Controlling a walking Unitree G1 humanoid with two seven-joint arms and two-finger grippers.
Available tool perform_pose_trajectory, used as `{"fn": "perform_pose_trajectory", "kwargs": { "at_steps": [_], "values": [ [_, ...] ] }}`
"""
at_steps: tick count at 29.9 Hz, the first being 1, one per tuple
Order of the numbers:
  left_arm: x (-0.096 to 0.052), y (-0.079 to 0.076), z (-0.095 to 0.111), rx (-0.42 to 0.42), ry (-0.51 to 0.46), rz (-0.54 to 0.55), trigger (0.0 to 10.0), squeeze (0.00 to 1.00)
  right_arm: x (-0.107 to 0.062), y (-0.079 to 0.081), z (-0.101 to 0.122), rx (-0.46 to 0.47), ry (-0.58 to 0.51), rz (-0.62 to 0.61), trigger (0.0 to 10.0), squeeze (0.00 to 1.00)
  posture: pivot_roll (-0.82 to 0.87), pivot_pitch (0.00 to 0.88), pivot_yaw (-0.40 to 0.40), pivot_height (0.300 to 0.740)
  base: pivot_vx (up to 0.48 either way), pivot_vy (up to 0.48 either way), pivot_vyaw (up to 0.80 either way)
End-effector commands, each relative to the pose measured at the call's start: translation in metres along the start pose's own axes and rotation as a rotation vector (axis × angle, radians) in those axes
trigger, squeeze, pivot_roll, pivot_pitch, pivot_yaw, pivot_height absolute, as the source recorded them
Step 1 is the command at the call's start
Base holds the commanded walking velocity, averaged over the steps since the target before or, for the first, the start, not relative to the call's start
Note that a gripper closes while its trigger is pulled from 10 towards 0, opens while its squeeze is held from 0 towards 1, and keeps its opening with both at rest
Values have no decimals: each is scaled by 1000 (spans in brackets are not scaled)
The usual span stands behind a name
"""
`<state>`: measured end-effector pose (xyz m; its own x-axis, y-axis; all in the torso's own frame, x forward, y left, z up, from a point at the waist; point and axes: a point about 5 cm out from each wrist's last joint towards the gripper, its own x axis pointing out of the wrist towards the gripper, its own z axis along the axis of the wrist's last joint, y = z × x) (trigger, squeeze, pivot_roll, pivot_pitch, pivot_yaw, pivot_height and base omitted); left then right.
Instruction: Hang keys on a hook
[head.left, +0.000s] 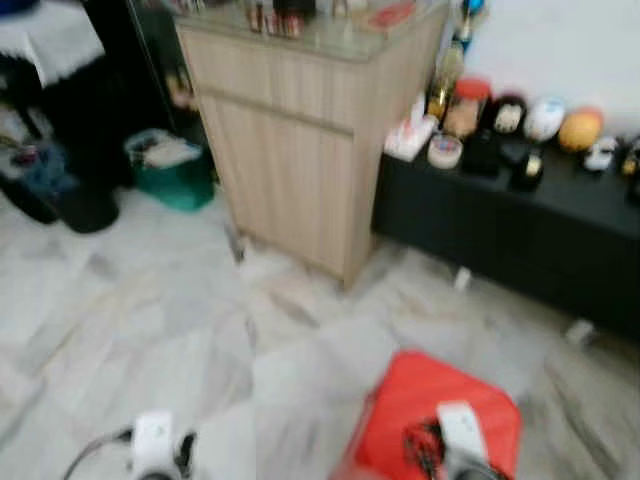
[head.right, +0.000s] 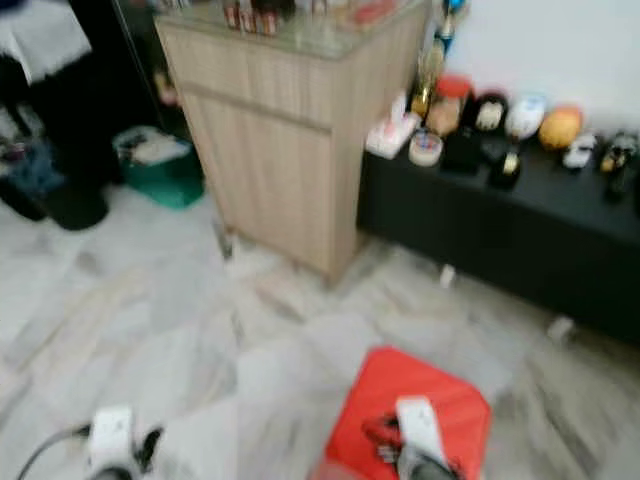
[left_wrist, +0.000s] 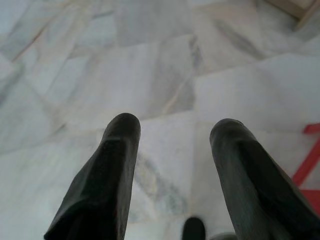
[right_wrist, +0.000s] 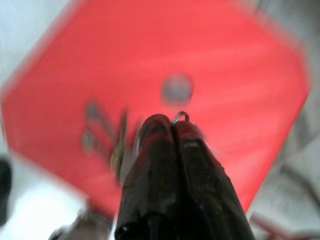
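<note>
Keys (right_wrist: 120, 150) dangling at about seven o'clock of the right gripper (right_wrist: 172, 124), fingers pinched closed on the key ring (right_wrist: 181, 116), directly above the red stool (head.left: 440, 405). Left gripper (left_wrist: 172, 130) hanging over the marble floor (head.left: 150, 320) at seven o'clock in the head view, fingers spread apart and holding nothing. Best keeping the pinch firm and the ring upright while searching for a hook, perhaps beyond the wooden cabinet (head.left: 300, 150) at twelve o'clock.
</note>
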<state>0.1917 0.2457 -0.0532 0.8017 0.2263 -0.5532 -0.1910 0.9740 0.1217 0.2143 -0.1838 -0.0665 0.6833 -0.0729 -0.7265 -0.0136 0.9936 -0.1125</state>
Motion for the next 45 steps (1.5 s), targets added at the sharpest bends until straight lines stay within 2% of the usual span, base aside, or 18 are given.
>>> {"fn": "perform_pose_trajectory", "kwargs": {
  "at_steps": [1, 6, 11, 13, 20, 24, 30, 40, 45],
  "values": [
    [-4, -2, -13, -8, 57, 5, 10000, 0, 1, 2, 10, 22, -64, 6, 10000, 0, 29, 0, -38, 736, 0, 0, 0],
    [-5, -3, -15, -11, 71, 6, 10000, 0, 1, 0, 17, 37, -100, -14, 10000, 0, 33, 0, -42, 736, 0, 0, 0],
    [-5, -3, -17, -17, 83, 8, 10000, 0, 1, -1, 14, 68, -93, -26, 10000, 0, 32, 0, -43, 736, 0, 0, 0],
    [-7, -3, -21, -15, 105, 9, 10000, 0, 0, -2, 7, 123, -61, -45, 10000, 0, 27, 0, -38, 736, 0, 0, 0],
    [-9, -5, -29, -25, 156, 3, 10000, 0, -3, -2, -13, 226, 40, -84, 10000, 0, 23, 0, -31, 736, 0, 0, 0],
    [-10, -5, -31, -35, 170, 8, 10000, 0, -4, 4, -20, 199, 82, -68, 10000, 0, 28, 0, -29, 736, 0, 0, 0],
    [-13, 0, -38, -46, 204, 11, 10000, 0, -4, 10, -21, 203, 84, -46, 10000, 0, 28, 0, -25, 736, 0, 0, 0],
    [-17, 10, -45, -53, 250, 25, 10000, 0, -7, 4, -29, 206, 104, -68, 10000, 0, 27, 0, -25, 736, 0, 0, 0],
    [-21, 25, -49, -62, 278, 46, 10000, 0, -7, 4, -31, 205, 112, -69, 10000, 0, 29, 0, -23, 736, -49, 0, 0]
  ]
}}
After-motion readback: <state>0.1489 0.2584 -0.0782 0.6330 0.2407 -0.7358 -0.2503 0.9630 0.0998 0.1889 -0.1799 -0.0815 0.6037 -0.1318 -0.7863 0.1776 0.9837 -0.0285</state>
